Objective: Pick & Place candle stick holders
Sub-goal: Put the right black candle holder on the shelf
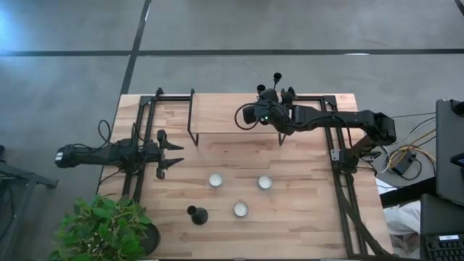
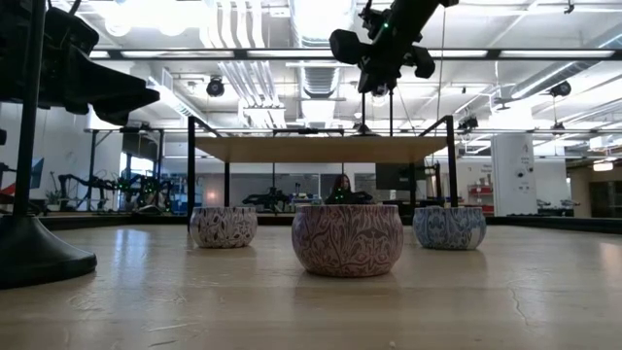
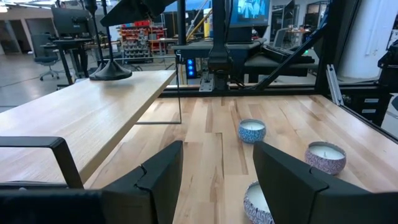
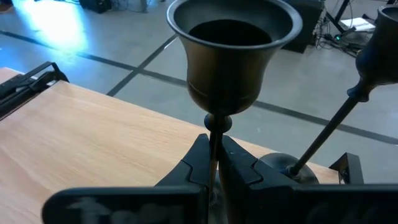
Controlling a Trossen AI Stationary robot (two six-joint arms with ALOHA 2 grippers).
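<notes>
Right wrist view | right pincer clamps candle stick holder stem

One candle stick holder stands on the table, left of three candles.

The table is showing pale jointed wood with a smooth, faintly shiny finish. The candlestick holder is looking like dark metal with a dull satin sheen. The candle tins are wearing swirly printed patterns.
</notes>
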